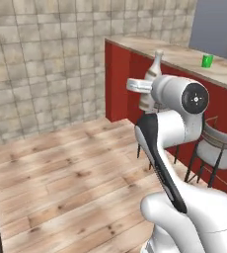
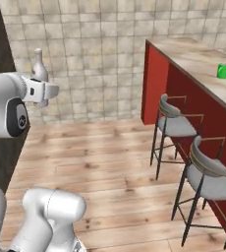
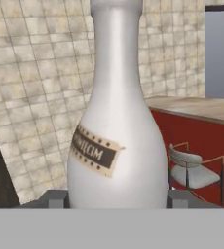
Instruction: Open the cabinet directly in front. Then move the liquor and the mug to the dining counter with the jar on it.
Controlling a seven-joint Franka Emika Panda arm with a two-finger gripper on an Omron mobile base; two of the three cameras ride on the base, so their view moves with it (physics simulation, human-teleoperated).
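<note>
One liquor (image 3: 116, 141) upright in tool (image 3: 118, 198); contents unclear.

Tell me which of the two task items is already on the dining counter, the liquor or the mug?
The mug: the small green one standing on the dining counter. The liquor, the pale long-necked bottle, is up off the floor between the gripper fingers, away from the counter.

Even, soft light; slightly blurry render.

Two base cameras look forward and down past the arm, sharing the dining counter (image 1: 184, 57) at two o'clock, the green mug (image 2: 223, 71) and stools (image 2: 176, 125). The hand camera sits close against the liquor (image 3: 116, 126).
</note>
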